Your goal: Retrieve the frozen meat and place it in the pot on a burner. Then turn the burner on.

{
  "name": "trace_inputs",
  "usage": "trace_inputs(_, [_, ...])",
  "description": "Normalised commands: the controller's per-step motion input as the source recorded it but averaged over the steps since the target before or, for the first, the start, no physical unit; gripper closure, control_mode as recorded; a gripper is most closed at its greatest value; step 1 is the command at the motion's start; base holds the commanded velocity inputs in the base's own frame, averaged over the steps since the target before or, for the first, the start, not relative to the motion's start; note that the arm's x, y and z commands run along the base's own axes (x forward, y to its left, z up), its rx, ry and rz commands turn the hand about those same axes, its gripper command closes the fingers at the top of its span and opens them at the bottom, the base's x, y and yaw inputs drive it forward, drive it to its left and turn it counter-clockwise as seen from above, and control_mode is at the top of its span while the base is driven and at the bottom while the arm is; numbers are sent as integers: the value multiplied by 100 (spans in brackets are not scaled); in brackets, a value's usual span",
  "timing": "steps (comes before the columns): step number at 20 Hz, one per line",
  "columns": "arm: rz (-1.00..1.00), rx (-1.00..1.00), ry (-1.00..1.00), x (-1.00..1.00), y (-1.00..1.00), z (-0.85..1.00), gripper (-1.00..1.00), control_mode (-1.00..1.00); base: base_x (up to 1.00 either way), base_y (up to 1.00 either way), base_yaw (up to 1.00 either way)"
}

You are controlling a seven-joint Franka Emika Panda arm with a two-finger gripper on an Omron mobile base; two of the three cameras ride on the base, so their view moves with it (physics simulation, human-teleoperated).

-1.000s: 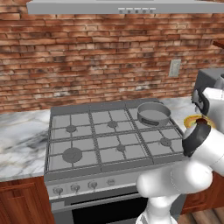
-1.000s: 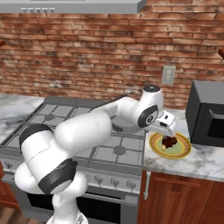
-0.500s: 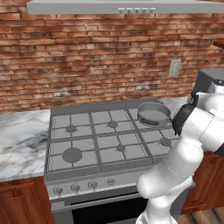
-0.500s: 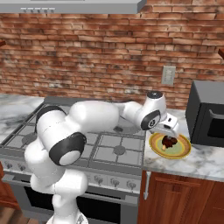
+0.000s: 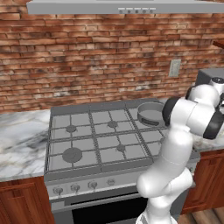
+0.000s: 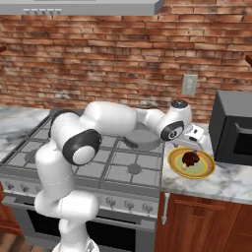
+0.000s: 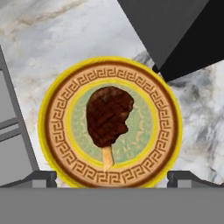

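Swung above plate (image 7: 52,127) holding frozen meat (image 7: 108,114).

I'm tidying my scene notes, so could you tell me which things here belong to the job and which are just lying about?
Job:
- frozen meat, on the yellow plate
- pot, on a rear burner
- claw, open above the meat

Lying about:
- yellow plate
- microwave
- wall outlet

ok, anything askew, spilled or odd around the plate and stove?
Nothing stands out. The frozen meat lies centred on the yellow plate, which sits flat on the counter, and the pot stands upright on a back stove grate.
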Motion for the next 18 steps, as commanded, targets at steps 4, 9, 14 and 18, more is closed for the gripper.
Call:
trace_inputs(4, [0, 2, 0, 15, -4, -24, -100, -100, 0, 0, 0])
trace_inputs(9, [0, 2, 0, 13, -4, -24, -100, -100, 0, 0, 0])
trace_inputs(14, [0, 2, 0, 11, -1, -26, -100, -100, 0, 0, 0])
trace_inputs(18, [0, 2, 0, 11, 0, -30, -100, -100, 0, 0, 0])
